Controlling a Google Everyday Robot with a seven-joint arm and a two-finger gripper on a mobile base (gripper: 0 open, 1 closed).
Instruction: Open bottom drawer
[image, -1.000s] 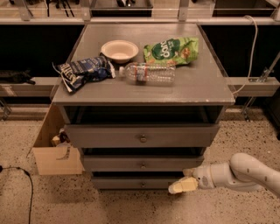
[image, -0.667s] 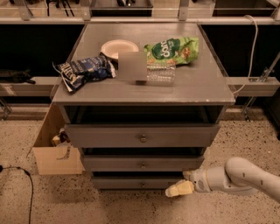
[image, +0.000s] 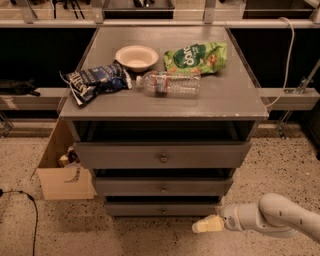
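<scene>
The bottom drawer (image: 162, 208) is the lowest and narrowest of three gray drawer fronts in the cabinet, with a tiny knob (image: 162, 211) at its middle. It stands nearly flush, slightly set back below the middle drawer (image: 162, 186). My gripper (image: 206, 225) reaches in from the lower right on a white arm. It hovers just below and to the right of the bottom drawer's front, pointing left, apart from the knob.
On the cabinet top (image: 240, 97) lie a white bowl (image: 136, 56), a clear water bottle (image: 169, 82), a green snack bag (image: 196, 57) and a blue chip bag (image: 95, 80). An open cardboard box (image: 62, 172) sits on the speckled floor at the left. A black cable (image: 27, 205) runs at lower left.
The gripper has dropped slightly lower, almost straight down. The drawers have not moved.
</scene>
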